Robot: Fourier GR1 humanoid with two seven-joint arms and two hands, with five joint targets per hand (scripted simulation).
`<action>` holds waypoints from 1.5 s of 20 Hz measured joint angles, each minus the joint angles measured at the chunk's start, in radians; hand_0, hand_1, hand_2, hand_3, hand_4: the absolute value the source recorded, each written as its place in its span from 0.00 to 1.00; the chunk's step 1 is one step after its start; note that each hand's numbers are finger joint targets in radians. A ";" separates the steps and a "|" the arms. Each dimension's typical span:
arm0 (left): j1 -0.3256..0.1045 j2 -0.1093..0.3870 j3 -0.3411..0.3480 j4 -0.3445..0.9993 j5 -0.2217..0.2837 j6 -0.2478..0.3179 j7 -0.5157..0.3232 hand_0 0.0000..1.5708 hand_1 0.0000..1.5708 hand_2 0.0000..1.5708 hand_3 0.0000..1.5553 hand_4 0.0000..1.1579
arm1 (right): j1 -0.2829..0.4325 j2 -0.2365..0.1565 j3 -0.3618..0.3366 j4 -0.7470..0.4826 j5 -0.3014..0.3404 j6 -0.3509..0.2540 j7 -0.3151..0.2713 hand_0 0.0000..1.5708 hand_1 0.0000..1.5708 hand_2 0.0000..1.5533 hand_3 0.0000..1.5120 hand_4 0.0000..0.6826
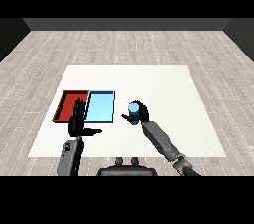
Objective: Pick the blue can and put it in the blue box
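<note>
The robot's right hand (140,113) curls round the blue can (133,109), which stands upright in its grasp, its pale blue top facing up and its body partly hidden by the black fingers. The can sits just to the right of the light blue tray (100,107), outside its rim, over the white table (163,94); whether it rests on the surface or is raised clear of it cannot be told. The red tray (68,104) lies side by side with the blue one, on its left. The left hand (79,123) stands at the near edge of the two trays, fingers straight and pointing away from the robot, thumb stretched toward the right, holding nothing. Its fingertips overlap the line where the trays meet. No brand, label or writing can be read on the can or either tray.
</note>
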State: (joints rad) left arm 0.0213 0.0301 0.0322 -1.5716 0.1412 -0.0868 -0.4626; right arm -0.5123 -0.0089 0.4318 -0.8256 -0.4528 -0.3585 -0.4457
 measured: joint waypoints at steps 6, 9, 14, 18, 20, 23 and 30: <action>-0.024 -0.016 -0.066 0.032 -0.045 0.045 0.027 0.00 0.00 0.00 0.00 0.00 | -0.020 -0.021 -0.024 -0.114 0.058 -0.003 0.060 0.95 0.95 0.93 0.93 0.95; -0.063 -0.022 -0.092 0.060 -0.042 0.056 0.057 0.00 0.00 0.00 0.00 0.00 | -0.012 -0.028 -0.018 -0.188 0.088 0.001 0.069 0.92 0.92 0.92 0.93 0.97; -0.100 -0.027 -0.137 0.094 -0.032 0.067 0.107 0.00 0.00 0.00 0.00 0.00 | -0.004 -0.040 -0.047 -0.246 0.128 0.043 0.056 0.91 0.91 0.93 0.94 0.98; -0.136 -0.027 -0.163 0.128 -0.033 0.082 0.129 0.00 0.00 0.00 0.00 0.00 | 0.018 -0.059 -0.088 -0.310 0.159 0.086 0.087 0.91 0.91 0.93 0.94 0.97; -0.148 -0.028 -0.176 0.142 -0.032 0.094 0.130 0.00 0.00 0.00 0.00 0.00 | 0.026 -0.065 -0.115 -0.336 0.172 0.113 0.113 0.91 0.91 0.93 0.94 0.96; -0.164 -0.029 -0.199 0.171 -0.025 0.109 0.114 0.00 0.00 0.00 0.00 0.00 | 0.033 -0.046 -0.135 -0.340 0.207 0.135 0.113 0.91 0.91 0.92 0.93 0.95; -0.247 -0.029 -0.279 0.231 0.001 0.196 0.126 0.00 0.00 0.00 0.00 0.00 | 0.028 -0.014 -0.160 -0.378 0.253 0.151 0.146 0.91 0.91 0.93 0.93 0.97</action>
State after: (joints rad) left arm -0.2254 0.0007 -0.2465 -1.3411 0.1422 0.1089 -0.3366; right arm -0.4845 -0.0230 0.2722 -1.2036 -0.2003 -0.2077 -0.2999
